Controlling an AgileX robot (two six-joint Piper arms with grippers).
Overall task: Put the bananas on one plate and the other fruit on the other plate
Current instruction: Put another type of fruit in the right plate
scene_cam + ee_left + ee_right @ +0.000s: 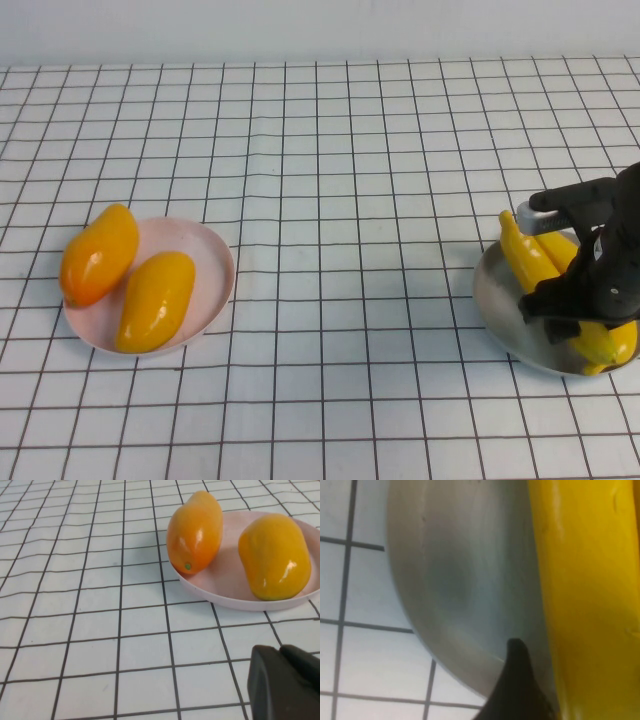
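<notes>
**Right gripper over grey plate, both bananas lying on it**

The right gripper (578, 300) is hovering low over the round, shallow, speckled grey plate (497, 300) at the table's right edge. Its jaws are standing apart astride one of the two long, curved, glossy yellow bananas (530, 258); whether the fingers are touching the fruit cannot be told. One dark fingertip (516, 680) is sitting just beside a banana, over the plate's smooth floor.

The left gripper (285, 685) is sitting shut and empty, near the round, shallow, pale pink plate (205, 250), apart from its rim. Two plump, oval, glossy orange-yellow fruits (128, 280) are lying side by side there, one overhanging the rim.

The white black-gridded tablecloth (340, 200) is lying bare between the plates.
</notes>
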